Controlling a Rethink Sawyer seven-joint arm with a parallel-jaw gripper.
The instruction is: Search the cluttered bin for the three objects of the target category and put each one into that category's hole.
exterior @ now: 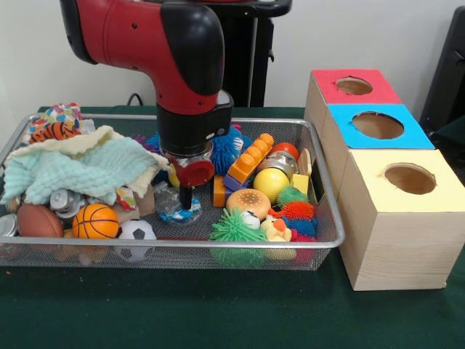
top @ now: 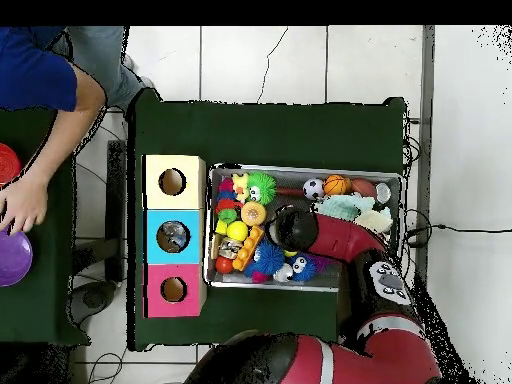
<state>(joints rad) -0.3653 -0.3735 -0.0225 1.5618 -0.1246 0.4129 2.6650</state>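
The tool (exterior: 186, 198) is lowered into the wire bin (exterior: 328, 218), just beside a crumpled plastic wrapper (exterior: 174, 207); whether it is spread or pressed together cannot be told. Three boxes are placed beside the bin on the green counter (exterior: 218, 313): red (exterior: 349, 91), blue (exterior: 374, 131), yellow (exterior: 403, 218).

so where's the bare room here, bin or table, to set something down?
Free: the green table strip in front of the wire bin, running on under the yellow box. In the overhead view, more bare cloth beyond the bin's far rim. Crowded: most of the bin, with the towel and balls on one side, spiky toys by the boxes, and the gripper down mid-bin.
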